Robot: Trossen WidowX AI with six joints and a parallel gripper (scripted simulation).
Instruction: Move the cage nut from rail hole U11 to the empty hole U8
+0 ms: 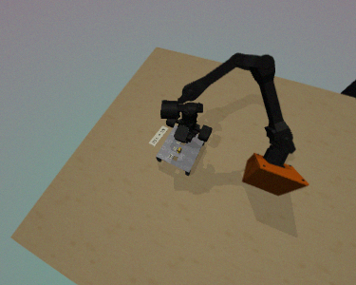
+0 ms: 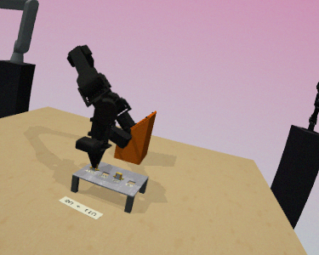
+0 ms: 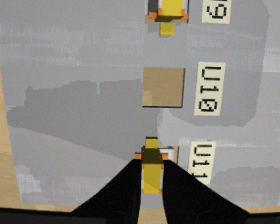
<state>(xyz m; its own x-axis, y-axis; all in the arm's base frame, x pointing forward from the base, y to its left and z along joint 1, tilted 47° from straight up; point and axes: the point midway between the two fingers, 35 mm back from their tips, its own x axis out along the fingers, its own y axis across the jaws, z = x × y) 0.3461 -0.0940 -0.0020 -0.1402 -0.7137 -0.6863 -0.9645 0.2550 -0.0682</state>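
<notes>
- While the black arm (image 1: 271, 95) (image 2: 91, 78) bends over the bench (image 1: 106, 195) (image 2: 180, 221) (image 3: 6, 175) in the top view, its pincer (image 1: 183, 134) (image 2: 95, 167) (image 3: 151, 167) is above one end of the grey rail plate (image 1: 193, 154) (image 2: 110, 186) (image 3: 75, 50). The pincer's own body hides the U11 nut here. The other nut (image 1: 179, 150) (image 2: 118, 176) (image 3: 171, 7) shows as a yellow speck near the pincer, with the U8 hole (image 1: 175, 158) (image 2: 131, 183) beyond it. A pale label strip (image 1: 159, 136) (image 2: 81, 207) lies on the bench beside the plate, and the orange base block (image 1: 272, 176) (image 2: 138, 142) is well apart from the pincer.

- In the exterior view, the pincer points down at the U11 end of the plate, which stands on short dark legs. Yellow bits of the U11 nut (image 2: 96, 169) (image 3: 152, 176) peek out at its tips. Going away from the pincer come the vacant U10 hole (image 2: 105, 174) (image 3: 163, 87), the other nut, then vacant U8.

- In the wrist view, the pincer is nearly shut, its fingers gripping the U11 nut between them. Orange edges stick out on both sides of the fingertips. The nut is at U11, with part of the hole visible to its right; its height over the plate cannot be told.
</notes>
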